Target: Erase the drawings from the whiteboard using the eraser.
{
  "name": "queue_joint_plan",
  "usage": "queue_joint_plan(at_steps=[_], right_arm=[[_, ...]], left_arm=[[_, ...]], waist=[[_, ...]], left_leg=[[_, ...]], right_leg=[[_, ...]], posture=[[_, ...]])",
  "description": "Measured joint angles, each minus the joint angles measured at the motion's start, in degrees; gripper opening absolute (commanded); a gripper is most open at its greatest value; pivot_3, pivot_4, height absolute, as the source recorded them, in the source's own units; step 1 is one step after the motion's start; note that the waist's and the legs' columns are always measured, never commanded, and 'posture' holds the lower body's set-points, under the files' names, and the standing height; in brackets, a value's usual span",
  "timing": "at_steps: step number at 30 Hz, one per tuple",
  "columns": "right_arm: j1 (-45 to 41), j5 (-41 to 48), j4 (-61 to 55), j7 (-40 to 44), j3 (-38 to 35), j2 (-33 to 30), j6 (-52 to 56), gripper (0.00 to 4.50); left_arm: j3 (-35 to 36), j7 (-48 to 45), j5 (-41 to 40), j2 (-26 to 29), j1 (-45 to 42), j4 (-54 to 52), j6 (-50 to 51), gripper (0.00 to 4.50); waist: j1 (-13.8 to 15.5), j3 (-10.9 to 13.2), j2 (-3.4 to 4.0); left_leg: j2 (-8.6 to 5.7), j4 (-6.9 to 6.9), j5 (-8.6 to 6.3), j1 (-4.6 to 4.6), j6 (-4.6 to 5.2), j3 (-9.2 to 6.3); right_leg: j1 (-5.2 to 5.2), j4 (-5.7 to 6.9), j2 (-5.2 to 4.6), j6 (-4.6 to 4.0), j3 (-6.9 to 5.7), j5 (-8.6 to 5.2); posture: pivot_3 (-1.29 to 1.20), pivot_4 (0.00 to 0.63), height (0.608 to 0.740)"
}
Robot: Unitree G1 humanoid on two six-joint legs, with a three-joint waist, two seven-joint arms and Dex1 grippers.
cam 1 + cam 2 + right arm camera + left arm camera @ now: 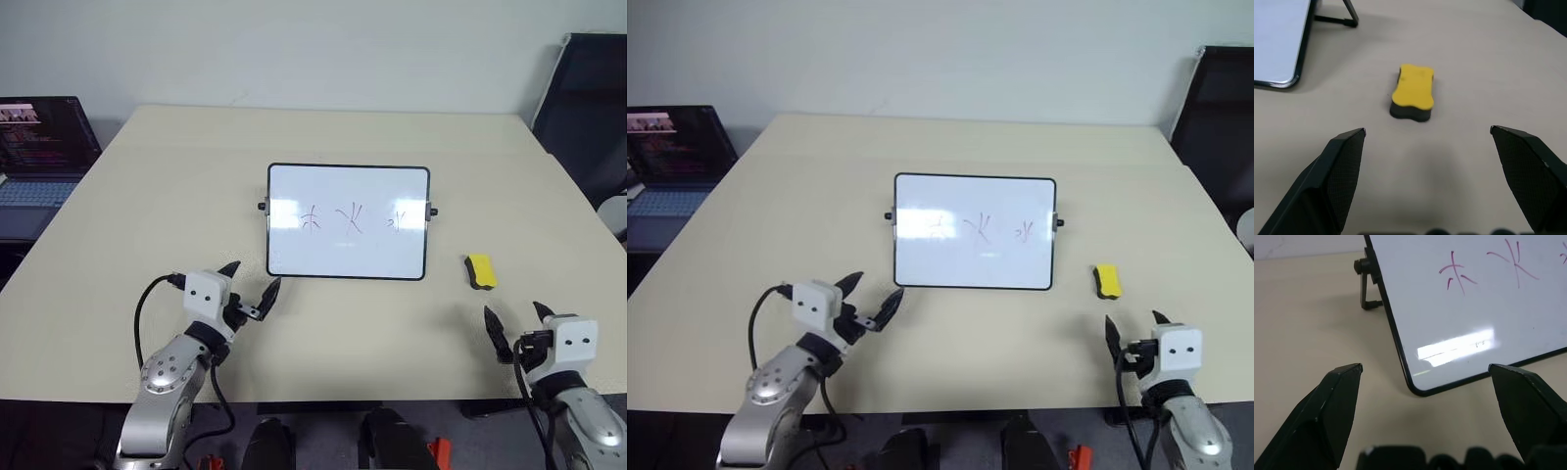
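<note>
Here, reading from left to right, the left gripper (249,279) hangs over the table (147,196) with its two black fingers spread wide and nothing between them. The whiteboard (348,245) lies just ahead of it and a little to its right; in the left wrist view the board's near left corner sits between the fingertips but beyond them, not touching. The board is propped on a small stand behind it, its long side running across the table. The drawings (351,218) are three thin scribbles in a row along that long side, all still on the board.

Further right, the eraser (480,271) rests flat on the table, yellow face up and dark pad down, just beside the board's right edge but clear of it. It lies ahead of the right gripper (512,316) and slightly toward its left, near but apart. Its long axis runs roughly away from the right gripper, so it points almost straight along that gripper's reach, with a slight tilt. The right gripper's fingers also stand wide apart and empty.

The right arm is plainly the nearer one to the eraser. The coming move is probably a short reach forward, with the fingers closing across the eraser's narrow width.
</note>
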Motion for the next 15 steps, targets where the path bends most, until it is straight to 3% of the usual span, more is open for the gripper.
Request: queue_joint_plan(at_steps=[7, 15], right_arm=[[-0.4, 0.4, -3.8, -1.4, 0.1, -0.7, 7.3, 4.46], [-4.2, -0.2, -7.2, -1.3, 0.6, -1.4, 7.7, 4.46]], left_arm=[[-0.1, 1.3, 1.1, -0.6, 1.5, 1.1, -1.0, 4.50], [5.2, -0.1, -0.1, 1.4, 4.3, 1.2, -2.6, 4.50]], waist=[[0.0, 0.0, 0.00], [0.0, 0.0, -0.07]], left_leg=[[0.00, 0.01, 0.00, 0.00, 0.00, 0.00], [0.00, -0.04, -0.01, -0.01, -0.01, 0.00]], right_leg=[[-0.04, -0.02, 0.00, 0.00, 0.02, 0.00], [-0.06, -0.03, 0.00, 0.00, -0.01, 0.00]], posture=[[0.00, 0.150, 0.740], [0.00, 0.150, 0.740]])
